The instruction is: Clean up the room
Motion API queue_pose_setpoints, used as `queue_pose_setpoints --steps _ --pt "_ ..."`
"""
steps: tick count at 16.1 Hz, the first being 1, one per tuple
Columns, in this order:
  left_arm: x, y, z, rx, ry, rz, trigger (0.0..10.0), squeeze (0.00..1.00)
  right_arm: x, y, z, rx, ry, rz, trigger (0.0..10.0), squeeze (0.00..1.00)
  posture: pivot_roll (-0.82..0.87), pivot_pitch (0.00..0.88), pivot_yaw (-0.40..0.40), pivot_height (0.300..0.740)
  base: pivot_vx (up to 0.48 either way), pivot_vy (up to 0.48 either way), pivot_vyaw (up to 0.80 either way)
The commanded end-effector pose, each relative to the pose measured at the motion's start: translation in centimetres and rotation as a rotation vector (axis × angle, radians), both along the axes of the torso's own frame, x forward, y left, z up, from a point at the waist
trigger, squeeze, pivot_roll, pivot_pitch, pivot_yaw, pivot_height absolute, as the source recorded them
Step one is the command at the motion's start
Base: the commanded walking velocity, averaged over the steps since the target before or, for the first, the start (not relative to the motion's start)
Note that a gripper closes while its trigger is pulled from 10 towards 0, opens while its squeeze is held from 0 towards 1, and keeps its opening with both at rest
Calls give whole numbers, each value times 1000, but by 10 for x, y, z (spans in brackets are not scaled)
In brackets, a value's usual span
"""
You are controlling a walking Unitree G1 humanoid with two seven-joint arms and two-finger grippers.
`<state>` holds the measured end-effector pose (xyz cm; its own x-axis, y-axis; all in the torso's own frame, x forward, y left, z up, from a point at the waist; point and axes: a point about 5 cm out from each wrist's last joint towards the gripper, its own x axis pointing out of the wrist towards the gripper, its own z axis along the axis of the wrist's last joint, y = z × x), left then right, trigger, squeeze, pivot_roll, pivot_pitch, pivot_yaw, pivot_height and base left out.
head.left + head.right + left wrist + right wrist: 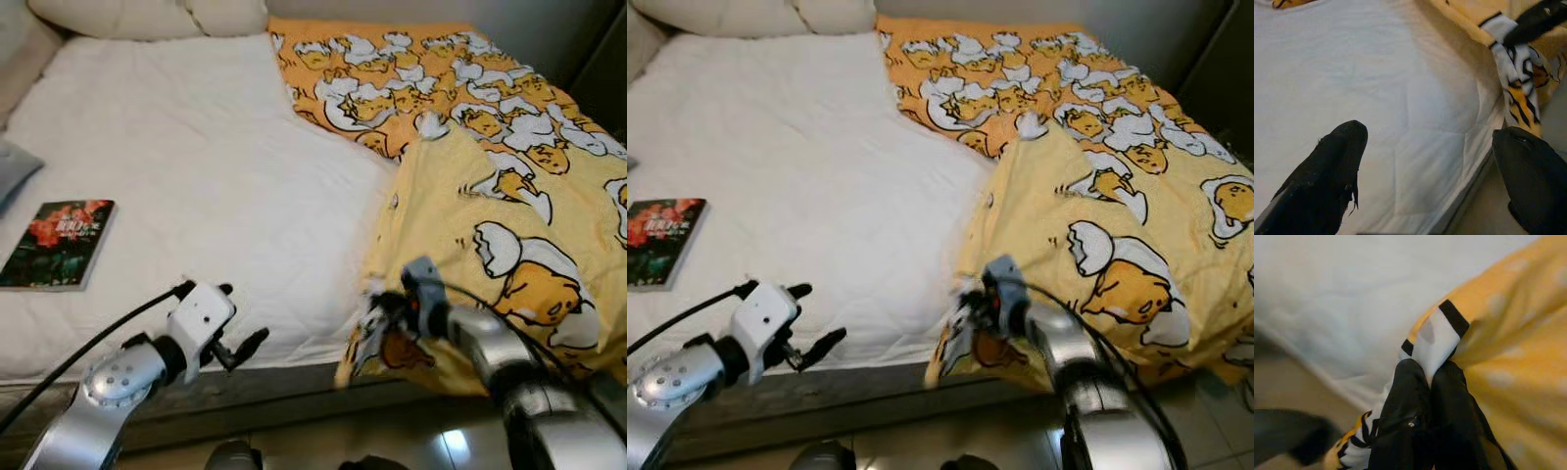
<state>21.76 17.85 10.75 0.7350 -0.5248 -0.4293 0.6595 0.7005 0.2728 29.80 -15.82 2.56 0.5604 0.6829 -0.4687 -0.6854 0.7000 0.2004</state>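
Where the yellow egg-print duvet (490, 235) hangs over the bed's near edge, the right hand (377, 311) has its 2 black fingers (1422, 401) pinched together on the cloth's lower corner, the fabric bunched between them. The duvet is folded back on itself across the right half of the bed, leaving the white mattress sheet (196, 157) bare on the left. The left hand (238, 345) hovers just over the mattress's front edge, its fingers (1327, 171) spread apart and holding nothing. A book (57, 243) with a red flower cover lies flat on the sheet toward the left side, well apart from both hands. Cream pillows (147, 15) sit at the head.
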Motion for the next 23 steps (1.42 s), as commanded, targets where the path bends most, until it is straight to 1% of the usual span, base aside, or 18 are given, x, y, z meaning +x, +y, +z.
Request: queue_pose_setpoints --steps 1,2,3,4,5,7,9,10,11,12,13,16,18,19,20,21,22,23 --pt "3 -1 0 6 -8 -34 10000 439 -22 5 14 68 -31 253 0 0 65 0 -8 740 0 0 0" --pt "4 -1 0 7 -9 -41 10000 439 -36 8 15 75 -21 343 0 0 57 0 2 740 0 0 0" --pt "5 -4 0 2 -9 -62 10000 443 -78 0 13 44 40 547 0 0 49 0 10 740 0 0 0" --pt "5 -8 0 -6 -5 -84 10000 443 -115 -15 6 -50 107 708 0 0 46 0 14 740 0 0 0" --pt "4 -14 0 -14 1 -106 10000 443 -144 -34 -3 -166 152 806 0 0 41 0 23 740 0 0 0" --pt "2 -19 -1 -26 11 -134 10000 443 -168 -41 -2 -148 222 809 0 0 28 0 33 740 0 0 0" --pt "2 -22 -2 -33 15 -156 10000 439 -188 -39 8 -114 285 814 0 0 19 0 35 740 0 0 0" --pt "5 -25 -3 -36 13 -158 10000 443 -193 -40 2 -161 280 746 10000 0 7 0 36 740 0 0 0" --pt "7 -26 -4 -37 10 -158 10000 439 -188 -41 -5 -211 255 633 10000 12 6 0 37 740 0 0 0" --pt "8 -27 -4 -37 8 -159 10000 439 -182 -40 -8 -220 230 577 10000 1000 6 0 39 740 0 0 0" --pt "9 -28 -4 -41 5 -158 10000 439 -172 -38 -12 -227 200 489 10000 1000 5 0 41 740 0 0 0" --pt "11 -29 -6 -42 3 -156 10000 439 -175 -33 -10 -240 219 528 10000 1000 -7 0 42 740 0 0 0" --pt "16 -29 -10 -46 0 -125 10000 439 -166 -33 -13 -276 168 476 10000 1000 -6 0 36 740 0 0 0" --pt "20 -28 -12 -48 2 -92 10000 439 -151 -35 -14 -320 112 388 10000 1000 -8 0 36 740 0 0 0" --pt "24 -28 -13 -78 -4 -51 10000 427 -130 -38 -14 -375 35 236 10000 1000 -13 0 32 740 0 0 0" --pt "27 -27 -14 -106 -31 3 10000 110 -110 -43 -9 -390 -31 54 10000 1000 -21 0 34 740 0 0 0" --pt "29 -24 -17 -122 -51 61 10000 43 -100 -45 -4 -368 -74 -59 10000 1000 -33 0 35 740 0 0 0" --pt "29 -19 -22 -178 -62 172 10000 55 -89 -44 6 -307 -130 -209 10000 1000 -40 0 37 740 0 0 0"
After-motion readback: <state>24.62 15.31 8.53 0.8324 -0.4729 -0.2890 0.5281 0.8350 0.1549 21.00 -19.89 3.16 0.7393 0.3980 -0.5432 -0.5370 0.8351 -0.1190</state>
